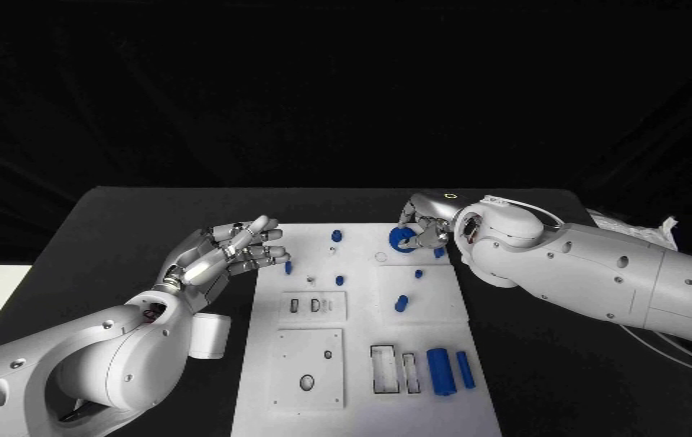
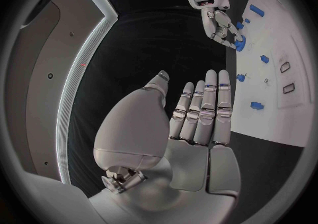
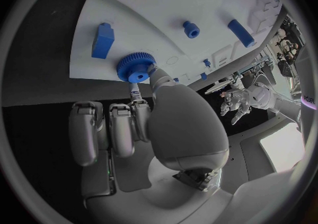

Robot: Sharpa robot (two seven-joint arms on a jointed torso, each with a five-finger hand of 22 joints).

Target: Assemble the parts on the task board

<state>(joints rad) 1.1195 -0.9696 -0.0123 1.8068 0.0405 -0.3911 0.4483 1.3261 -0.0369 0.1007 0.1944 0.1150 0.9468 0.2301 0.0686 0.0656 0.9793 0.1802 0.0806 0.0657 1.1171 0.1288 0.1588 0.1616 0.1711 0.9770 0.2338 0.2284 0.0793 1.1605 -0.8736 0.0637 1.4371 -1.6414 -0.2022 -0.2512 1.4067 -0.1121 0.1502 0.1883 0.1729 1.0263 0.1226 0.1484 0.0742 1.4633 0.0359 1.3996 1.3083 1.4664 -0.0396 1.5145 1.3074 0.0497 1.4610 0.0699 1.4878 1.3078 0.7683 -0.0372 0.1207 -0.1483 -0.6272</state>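
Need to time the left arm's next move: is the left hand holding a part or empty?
Empty. The left hand hovers beside the task board, its fingers straight, nothing between them.

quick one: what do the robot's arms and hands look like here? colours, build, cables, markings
Both arms have smooth, rounded glossy white shells with small dark screw holes. The left hand and right hand are silver metal with segmented fingers; the wrist views show a bulbous pale grey thumb base and flat palm plates. The right wrist carries a small lit ring marking, and a thin cable runs along that arm's upper edge.
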